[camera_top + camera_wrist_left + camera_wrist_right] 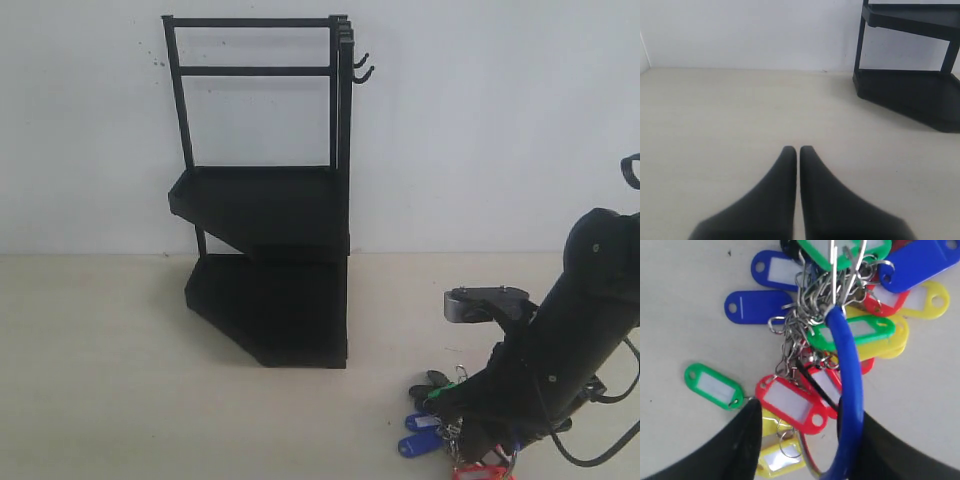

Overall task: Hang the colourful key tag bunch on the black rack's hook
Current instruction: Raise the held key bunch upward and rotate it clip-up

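The colourful key tag bunch (432, 428) lies on the table at the front right, its tags in blue, green, red and yellow fanned around tangled metal rings (805, 320). A thick blue loop (850, 390) rises from the rings. My right gripper (807, 410) is down over the bunch and open, with red and yellow tags and the blue loop between its fingers. The loop runs along one finger (880, 445). The black rack (270, 200) stands at the back, its hooks (362, 68) at the top right post. My left gripper (798, 148) is shut, empty, well above bare table.
A white wall runs behind the rack. The right arm (570, 330) leans in from the right edge and covers part of the bunch. The rack's lower tray (910, 90) sits ahead of the left gripper, off to one side.
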Controlling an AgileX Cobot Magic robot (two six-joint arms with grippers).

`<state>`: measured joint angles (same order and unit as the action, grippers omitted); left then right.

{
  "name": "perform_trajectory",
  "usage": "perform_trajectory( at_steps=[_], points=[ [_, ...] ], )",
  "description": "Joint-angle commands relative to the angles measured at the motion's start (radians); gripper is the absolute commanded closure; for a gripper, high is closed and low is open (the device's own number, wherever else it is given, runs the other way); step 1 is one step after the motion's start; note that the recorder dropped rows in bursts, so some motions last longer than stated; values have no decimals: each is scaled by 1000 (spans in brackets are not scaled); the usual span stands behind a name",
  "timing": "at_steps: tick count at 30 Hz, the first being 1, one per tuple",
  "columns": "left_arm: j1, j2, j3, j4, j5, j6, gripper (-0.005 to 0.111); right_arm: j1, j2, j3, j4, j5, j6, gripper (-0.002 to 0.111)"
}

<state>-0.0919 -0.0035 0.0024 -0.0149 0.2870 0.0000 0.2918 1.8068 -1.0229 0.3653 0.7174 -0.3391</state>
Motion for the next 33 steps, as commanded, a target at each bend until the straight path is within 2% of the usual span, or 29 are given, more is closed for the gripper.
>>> perform_trajectory(
  at_steps=[1,6,15,20,22,26,27,29,30,31,33],
  points=[
    [2,4,-2,-3,-2,0,102,-2,-2,0,-5,-22,0,70],
    [2,4,-2,-3,-2,0,102,-2,-2,0,-5,-42,-2,109],
    [2,4,-2,-3,-2,0,102,-2,-103,-7,-45,-65,5,108],
    [2,4,-2,-3,-2,0,102,-2,-249,-41,-352,-9,238,108],
    [2,4,-2,-3,-2,0,102,-2,-296,-51,-416,45,275,108],
    [2,4,-2,-3,-2,0,102,39,-345,-100,-282,292,-13,108],
    [2,4,-2,-3,-2,0,102,48,-354,-111,-308,337,-8,108],
    [2,4,-2,-3,-2,0,102,56,-362,-130,-522,340,269,108],
    [2,4,-2,-3,-2,0,102,56,-365,-131,-584,354,339,108],
    [2,4,-2,-3,-2,0,102,56,-365,-131,-565,390,306,108],
    [2,4,-2,-3,-2,0,102,56,-365,-131,-421,489,58,108]
  ],
)
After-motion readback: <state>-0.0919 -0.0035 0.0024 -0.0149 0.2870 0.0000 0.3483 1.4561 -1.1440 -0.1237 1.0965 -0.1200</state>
